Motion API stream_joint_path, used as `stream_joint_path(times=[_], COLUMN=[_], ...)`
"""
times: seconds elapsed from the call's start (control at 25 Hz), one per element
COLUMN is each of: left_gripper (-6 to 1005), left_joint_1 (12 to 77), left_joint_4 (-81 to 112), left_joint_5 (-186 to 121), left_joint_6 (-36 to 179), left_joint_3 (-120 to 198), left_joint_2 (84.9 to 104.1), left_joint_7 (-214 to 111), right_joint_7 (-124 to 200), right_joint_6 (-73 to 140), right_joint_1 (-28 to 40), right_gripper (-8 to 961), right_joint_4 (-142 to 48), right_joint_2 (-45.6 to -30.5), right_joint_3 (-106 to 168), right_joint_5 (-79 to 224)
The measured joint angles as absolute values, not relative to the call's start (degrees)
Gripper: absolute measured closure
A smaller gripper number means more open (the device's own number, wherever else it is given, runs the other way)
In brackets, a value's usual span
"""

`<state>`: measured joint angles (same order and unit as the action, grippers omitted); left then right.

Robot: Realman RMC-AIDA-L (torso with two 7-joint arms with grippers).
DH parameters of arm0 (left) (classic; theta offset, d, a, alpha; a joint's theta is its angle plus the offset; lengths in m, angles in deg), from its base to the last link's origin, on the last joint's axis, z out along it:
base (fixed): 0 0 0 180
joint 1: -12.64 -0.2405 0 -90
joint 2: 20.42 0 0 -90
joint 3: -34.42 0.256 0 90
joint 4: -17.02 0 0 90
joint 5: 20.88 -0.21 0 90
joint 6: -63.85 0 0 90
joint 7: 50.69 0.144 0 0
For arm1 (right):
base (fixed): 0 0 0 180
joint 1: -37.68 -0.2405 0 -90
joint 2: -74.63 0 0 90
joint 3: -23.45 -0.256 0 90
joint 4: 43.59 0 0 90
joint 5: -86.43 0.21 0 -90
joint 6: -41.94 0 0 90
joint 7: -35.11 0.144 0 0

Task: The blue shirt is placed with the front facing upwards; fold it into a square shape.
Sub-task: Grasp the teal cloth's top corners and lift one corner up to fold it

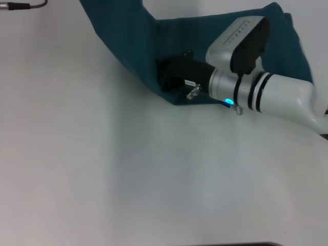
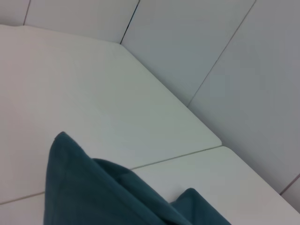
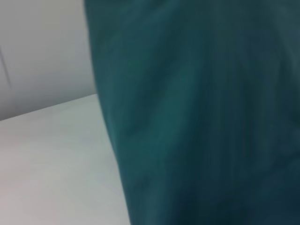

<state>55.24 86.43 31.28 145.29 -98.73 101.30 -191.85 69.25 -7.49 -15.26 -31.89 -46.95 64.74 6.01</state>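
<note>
The right gripper (image 1: 171, 77) sits at the near edge of the soft, creased blue shirt (image 1: 128, 36) on the smooth white table (image 1: 102, 169); its finger state can't be told.

One blue shirt (image 1: 128, 36) (bunched), one robot hand (image 1: 171, 77), one white table (image 1: 102, 169)

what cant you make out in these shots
- Right gripper: in the head view its dark fingers merge into the blue shirt, so their tips can't be made out.
- Left gripper: in no view.
- Shirt's far part: cut off by the head view's top edge.
- Chest letters and collar: not visible in any view.
- Right wrist view: only blurred cloth and table.
</note>
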Motion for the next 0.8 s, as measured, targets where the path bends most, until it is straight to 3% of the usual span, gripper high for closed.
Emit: stream_joint_path(times=[0.32, 0.48, 0.64, 0.8], left_gripper=[989, 989, 987, 988], left_joint_1=[54.9, 54.5, 54.2, 54.2], left_joint_4=[87.9, 87.8, 87.9, 88.5], left_joint_5=[31.4, 31.4, 31.8, 34.0], left_joint_6=[145.7, 145.7, 145.7, 146.3], left_joint_3=[-98.7, -98.9, -99.0, -98.7], left_joint_2=[101.69, 101.74, 101.95, 102.12], left_joint_7=[-191.7, -191.4, -191.4, -191.2], right_joint_7=[69.6, 71.1, 72.6, 66.7], right_joint_6=[-6.1, -8.7, -13.8, -10.9], right_joint_1=[-17.8, -12.1, -5.4, -4.8], right_gripper=[933, 933, 933, 933], right_joint_4=[-27.9, -28.5, -32.1, -30.9], right_joint_2=[-46.71, -45.6, -45.78, -46.1], right_joint_3=[53.5, 46.9, 40.7, 35.7], right_joint_5=[-6.2, -6.7, -6.1, -6.0])
